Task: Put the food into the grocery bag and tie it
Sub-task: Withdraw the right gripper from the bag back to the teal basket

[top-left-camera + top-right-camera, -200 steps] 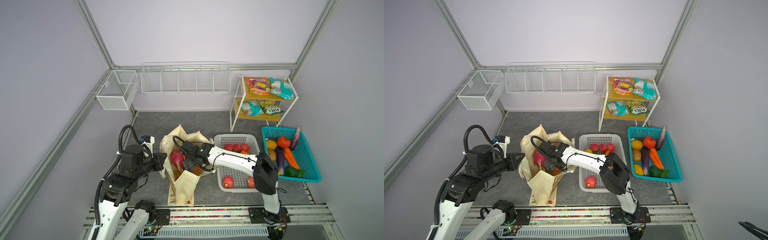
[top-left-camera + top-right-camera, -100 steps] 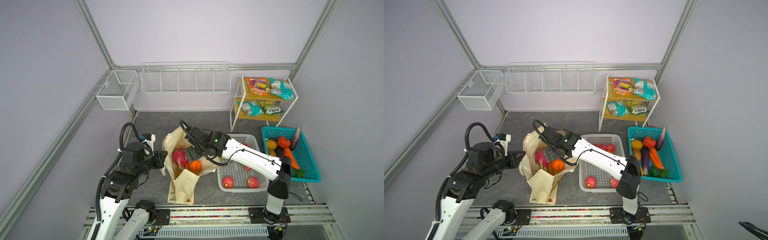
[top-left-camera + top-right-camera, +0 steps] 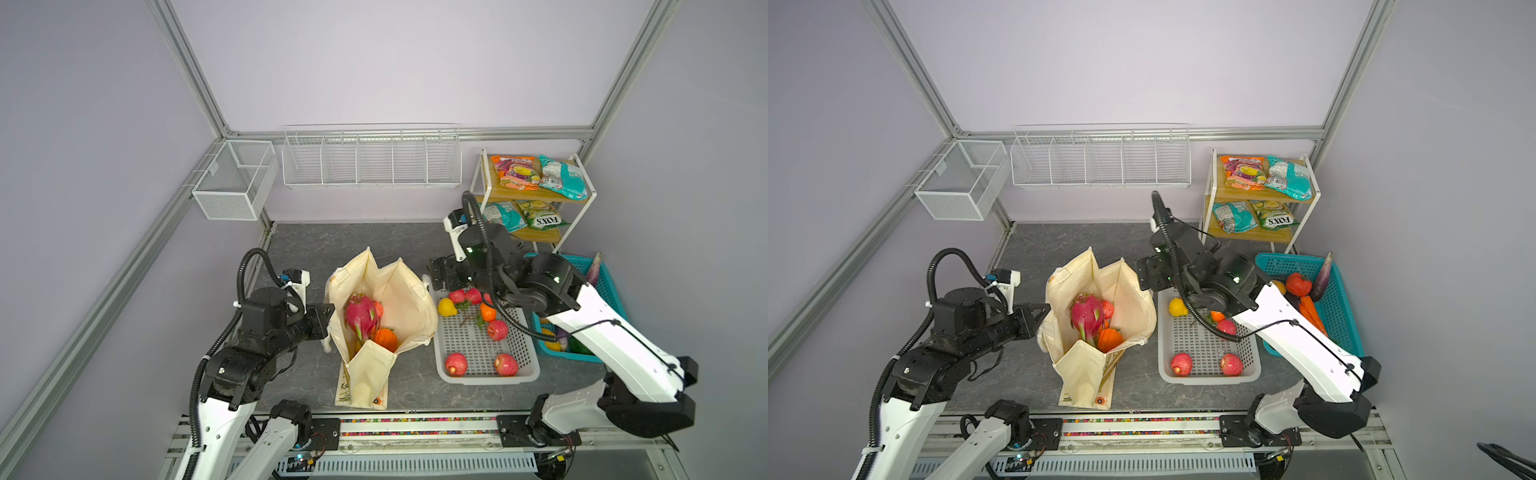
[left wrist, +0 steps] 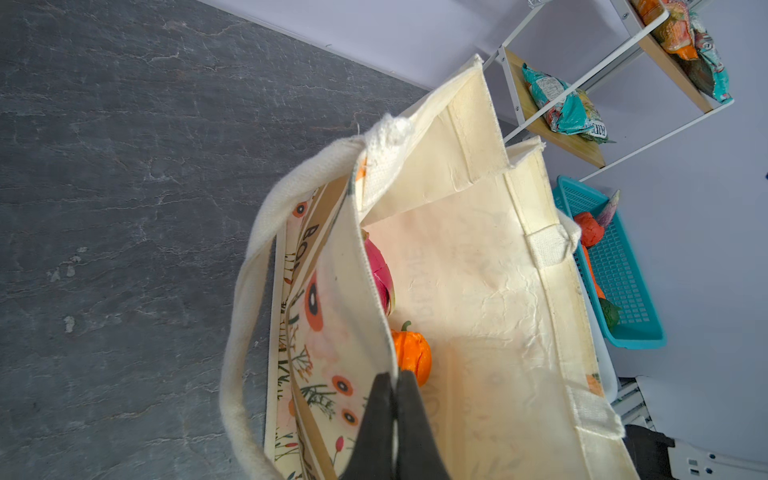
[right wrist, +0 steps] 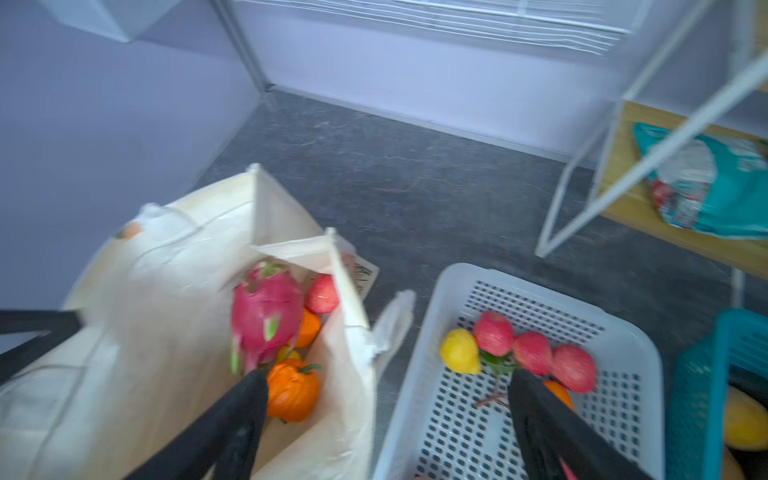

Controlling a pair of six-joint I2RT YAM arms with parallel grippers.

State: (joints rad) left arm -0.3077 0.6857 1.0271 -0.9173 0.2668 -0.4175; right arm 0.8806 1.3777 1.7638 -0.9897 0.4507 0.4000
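Your left hand pinches the open bag by its rim on the table, dragon fruit and orange inside; your right hand hangs wide and empty over the white basket; apples, packets and tying are left.

You have a grey marbled tabletop: the cream grocery bag stands mid-table, the white basket just to its right, the teal basket farther right, and the shelf rack at far right.

From high over the front edge of the counter, both top views are looking down, and both wrist cameras are viewing the grocery bag closely.
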